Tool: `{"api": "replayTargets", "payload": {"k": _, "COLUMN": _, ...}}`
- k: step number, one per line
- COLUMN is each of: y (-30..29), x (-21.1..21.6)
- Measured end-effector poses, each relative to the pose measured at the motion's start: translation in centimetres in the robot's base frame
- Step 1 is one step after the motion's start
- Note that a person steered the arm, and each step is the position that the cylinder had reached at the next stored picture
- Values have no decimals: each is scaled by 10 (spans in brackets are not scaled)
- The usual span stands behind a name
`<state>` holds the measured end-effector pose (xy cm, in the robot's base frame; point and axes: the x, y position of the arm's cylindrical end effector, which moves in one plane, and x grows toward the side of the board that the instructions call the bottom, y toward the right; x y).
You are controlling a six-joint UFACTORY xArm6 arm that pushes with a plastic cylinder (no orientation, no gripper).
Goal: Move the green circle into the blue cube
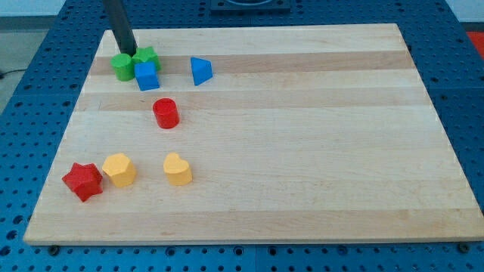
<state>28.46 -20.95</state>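
Eight small plastic blocks sit on your pale wooden board point(302, 151). Take the blue cube point(147, 76) as landmark. The green circle point(122, 66), a smooth cylinder, touches its upper-left side; a green star-like block point(146, 55) touches its top. My tip point(127, 52) rests just behind the circle. The rod carries no pincer, so nothing is grasped.

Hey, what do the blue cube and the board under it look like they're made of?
The blue cube looks like moulded plastic or painted wood: uniform saturated colour, smooth faces with a faint sheen, no grain; I cannot tell which. The board appears to be pale wood with a matte finish, showing lengthwise grain and joined strips of slightly differing tone.
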Motion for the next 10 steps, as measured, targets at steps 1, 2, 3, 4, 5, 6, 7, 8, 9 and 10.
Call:
{"api": "replayTargets", "payload": {"k": 1, "y": 112, "x": 20}}
{"api": "replayTargets", "payload": {"k": 2, "y": 90, "x": 19}}
{"api": "replayTargets", "payload": {"k": 3, "y": 40, "x": -34}}
{"api": "replayTargets", "payload": {"k": 4, "y": -35, "x": -44}}
{"api": "replayTargets", "payload": {"k": 5, "y": -41, "x": -2}}
{"api": "replayTargets", "payload": {"k": 6, "y": 46, "x": 8}}
{"api": "replayTargets", "payload": {"k": 7, "y": 46, "x": 30}}
{"api": "replayTargets", "payload": {"k": 8, "y": 56, "x": -10}}
{"api": "replayTargets", "payload": {"k": 9, "y": 7, "x": -11}}
{"api": "replayTargets", "payload": {"k": 10, "y": -51, "x": 5}}
